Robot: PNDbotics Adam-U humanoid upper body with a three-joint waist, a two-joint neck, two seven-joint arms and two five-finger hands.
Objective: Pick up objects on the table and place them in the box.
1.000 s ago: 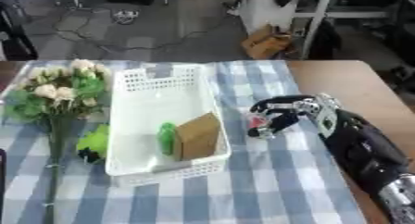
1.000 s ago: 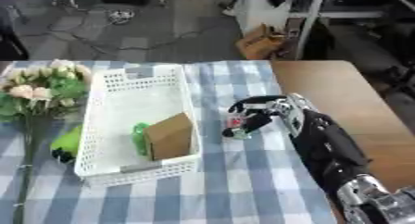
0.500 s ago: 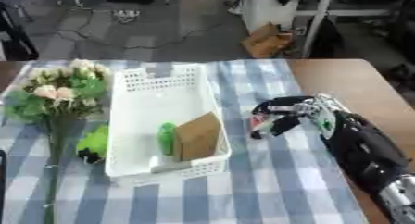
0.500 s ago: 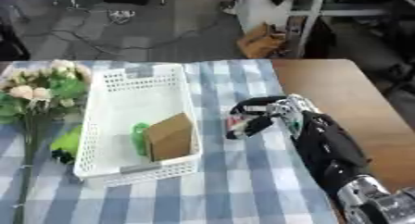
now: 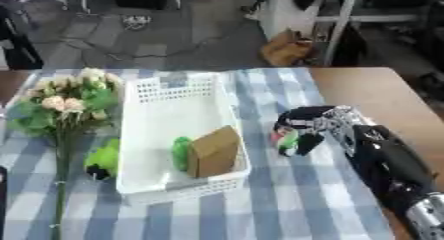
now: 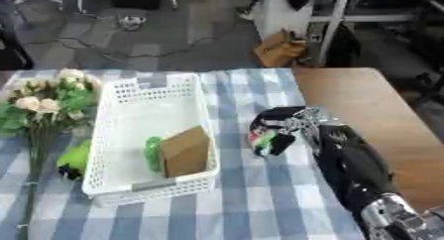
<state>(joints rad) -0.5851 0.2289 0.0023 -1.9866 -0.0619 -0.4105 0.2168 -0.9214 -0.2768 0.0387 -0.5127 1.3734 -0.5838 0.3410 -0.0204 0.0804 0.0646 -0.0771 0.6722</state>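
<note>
A bouquet of flowers (image 5: 61, 105) lies at the bench's left end, a green toy (image 5: 104, 157) beside it. The white basket (image 5: 173, 92) already holds a green thing (image 5: 180, 153) and a cardboard box (image 5: 214, 150). Just right of it, the right hand (image 5: 314, 127) curls round a small red, green and white object (image 5: 284, 138). It should rise well above the rim before swinging left over the basket.

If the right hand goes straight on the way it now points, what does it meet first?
Probably the bench top: the right hand, curled round a small green-red object, points left and down toward it. Height is unclear.
</note>
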